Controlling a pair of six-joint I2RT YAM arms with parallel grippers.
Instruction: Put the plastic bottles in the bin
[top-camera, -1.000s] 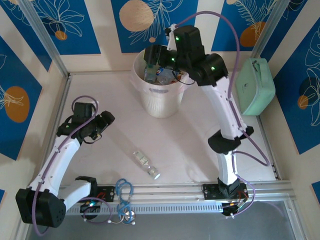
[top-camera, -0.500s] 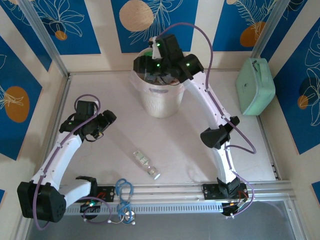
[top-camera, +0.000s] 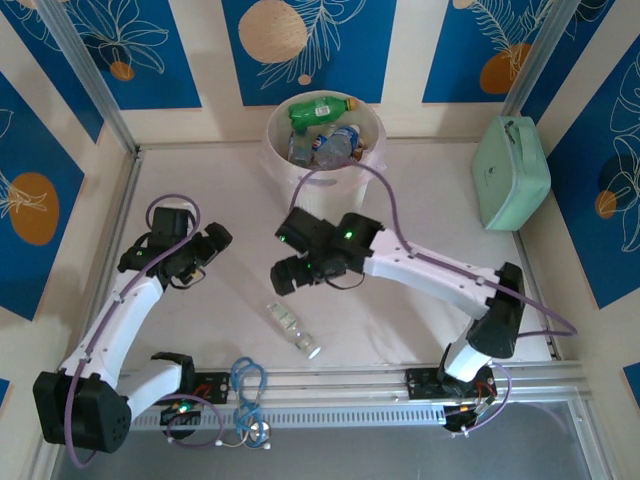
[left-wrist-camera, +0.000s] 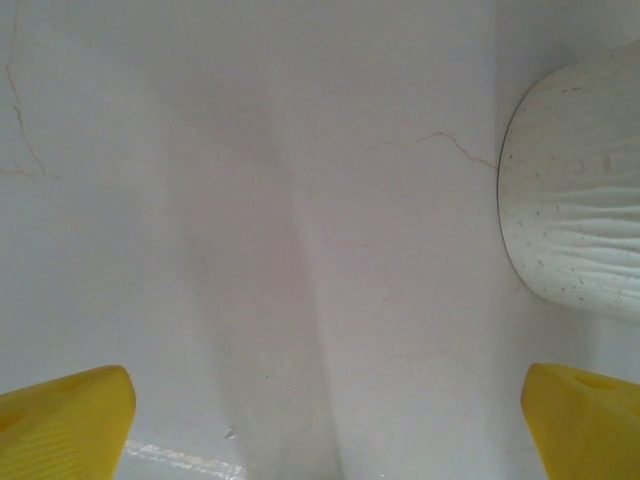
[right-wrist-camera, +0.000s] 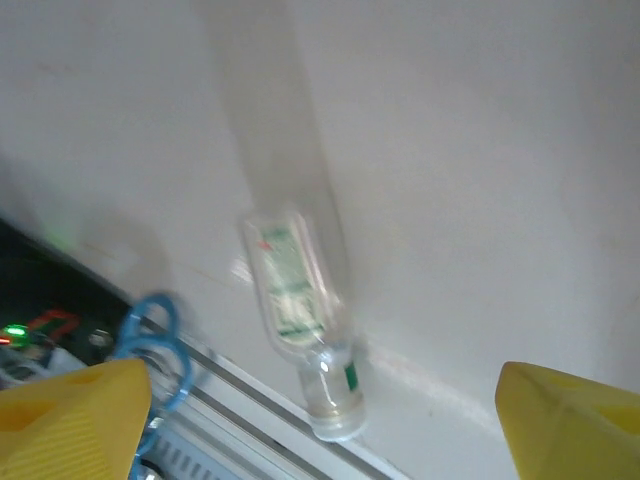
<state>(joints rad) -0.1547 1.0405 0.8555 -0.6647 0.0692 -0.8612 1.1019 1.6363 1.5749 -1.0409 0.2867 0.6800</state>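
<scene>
At the near edge, a blue coiled cable (top-camera: 248, 384) lies on the metal rail (top-camera: 380, 378) between the two arm bases. Just beyond it a small clear plastic bottle (top-camera: 293, 331) lies on its side on the white table (top-camera: 230, 190), its cap end pointing toward the rail; the right wrist view shows its green-printed label and the cable to its left. The right gripper (top-camera: 281, 276) hangs just beyond this bottle, apart from it, with its yellow fingertips (right-wrist-camera: 70, 425) spread wide at either side of the wrist view and nothing between them. Further left, the left gripper (top-camera: 207, 247) sits over bare table with its yellow fingertips (left-wrist-camera: 62, 425) also spread wide and empty. At the far edge stands the large round translucent whitish bin (top-camera: 322, 205), upright, its ribbed wall showing at the right of the left wrist view. Inside it lie a green plastic bottle with a yellow cap (top-camera: 318, 108) and a clear bottle with a blue label (top-camera: 341, 143), among others. Well apart to the right rests a mint-green case (top-camera: 512, 172).
</scene>
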